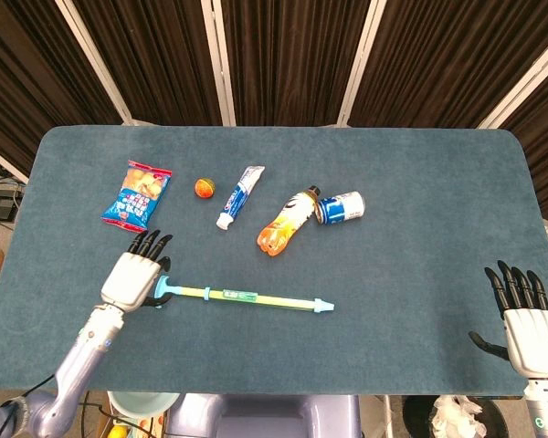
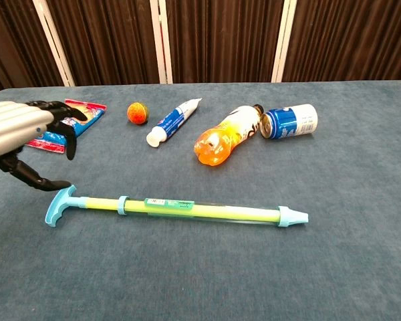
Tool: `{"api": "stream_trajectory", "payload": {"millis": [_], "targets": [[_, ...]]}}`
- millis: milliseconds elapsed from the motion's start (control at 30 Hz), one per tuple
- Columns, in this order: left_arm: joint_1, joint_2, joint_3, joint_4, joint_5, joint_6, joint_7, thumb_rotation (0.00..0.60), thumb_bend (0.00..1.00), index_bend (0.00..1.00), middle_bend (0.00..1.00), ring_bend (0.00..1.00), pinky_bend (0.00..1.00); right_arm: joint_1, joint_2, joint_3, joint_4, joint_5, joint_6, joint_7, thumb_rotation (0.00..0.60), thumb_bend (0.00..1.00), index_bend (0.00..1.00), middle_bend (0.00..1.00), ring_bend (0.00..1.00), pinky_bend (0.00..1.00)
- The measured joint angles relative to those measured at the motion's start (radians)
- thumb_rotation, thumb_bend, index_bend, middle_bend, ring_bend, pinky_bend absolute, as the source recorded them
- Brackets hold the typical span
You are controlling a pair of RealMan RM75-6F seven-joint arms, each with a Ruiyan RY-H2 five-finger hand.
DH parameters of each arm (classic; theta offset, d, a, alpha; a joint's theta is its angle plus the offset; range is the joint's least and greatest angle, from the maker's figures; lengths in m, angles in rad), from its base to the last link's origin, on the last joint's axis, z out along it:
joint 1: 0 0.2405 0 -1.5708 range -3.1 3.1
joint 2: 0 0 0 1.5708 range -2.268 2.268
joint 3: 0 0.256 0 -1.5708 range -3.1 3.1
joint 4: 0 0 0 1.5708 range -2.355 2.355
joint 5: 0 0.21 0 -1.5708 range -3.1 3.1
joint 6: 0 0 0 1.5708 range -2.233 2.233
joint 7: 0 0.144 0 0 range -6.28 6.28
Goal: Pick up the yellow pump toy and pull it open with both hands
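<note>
**Left hand beside the pump handle**

While your left hand (image 1: 135, 274) hovers spread and empty by the T-handle, the yellow pump toy (image 1: 244, 297) lies flat on the table (image 1: 420, 182). Your right hand (image 1: 527, 319) rests splayed, holding nothing, at the table's near corner.

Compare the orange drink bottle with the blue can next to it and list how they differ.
The orange drink bottle is clear plastic with a narrow neck and dark cap; the blue can is a plain cylinder in blue and white. The bottle is the longer of the two. The bottle lies at a slant, its cap end toward the can, while the can lies almost crosswise. Both lie on their sides on the table, close together, possibly touching.
</note>
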Motion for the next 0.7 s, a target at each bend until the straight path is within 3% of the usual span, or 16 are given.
{"api": "stream_trajectory", "payload": {"millis": [700], "targets": [[-0.07, -0.121, 0.021, 0.101, -0.1, -0.06, 0.089, 0.6, 0.22, 0.5, 0.09, 0.0, 0.08, 0.004, -0.001, 0.003, -0.001, 0.011, -0.01, 0.006, 0.6, 0.14, 0.06, 0.0, 0.0, 0.0]]}}
